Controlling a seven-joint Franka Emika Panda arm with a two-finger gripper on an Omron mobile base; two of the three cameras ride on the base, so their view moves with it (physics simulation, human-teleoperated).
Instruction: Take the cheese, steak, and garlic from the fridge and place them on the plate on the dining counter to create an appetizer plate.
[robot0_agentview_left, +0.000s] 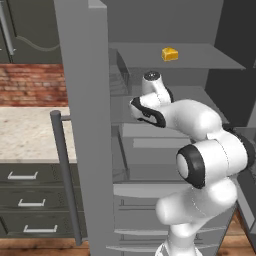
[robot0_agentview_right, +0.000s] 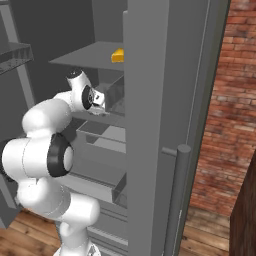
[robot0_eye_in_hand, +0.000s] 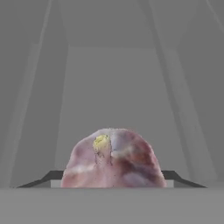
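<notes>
A: We're looking at the garlic (robot0_eye_in_hand: 113, 159), a rounded pinkish-white bulb, mottled, with a yellow stem tip.

B: And we're seeing the gripper (robot0_eye_in_hand: 113, 181) clasping it between its dark fingertips (robot0_eye_in_hand: 48, 178), inside the smooth grey fridge (robot0_agentview_left: 82, 100).

A: Cheese (robot0_agentview_left: 170, 54), a yellow wedge, is sitting on the upper shelf.

the fridge (robot0_agentview_left: 82, 75) stands open, its door edge near on the left with a long bar handle (robot0_agentview_left: 67, 175). the cheese (robot0_agentview_left: 170, 54) sits on the top shelf (robot0_agentview_left: 200, 56), near the middle. the white arm (robot0_agentview_left: 200, 165) rises from the lower right and reaches into a lower shelf. left of the door are a beige surface (robot0_agentview_left: 25, 135), dark drawers (robot0_agentview_left: 30, 200) and a brick wall (robot0_agentview_left: 30, 85).
</notes>
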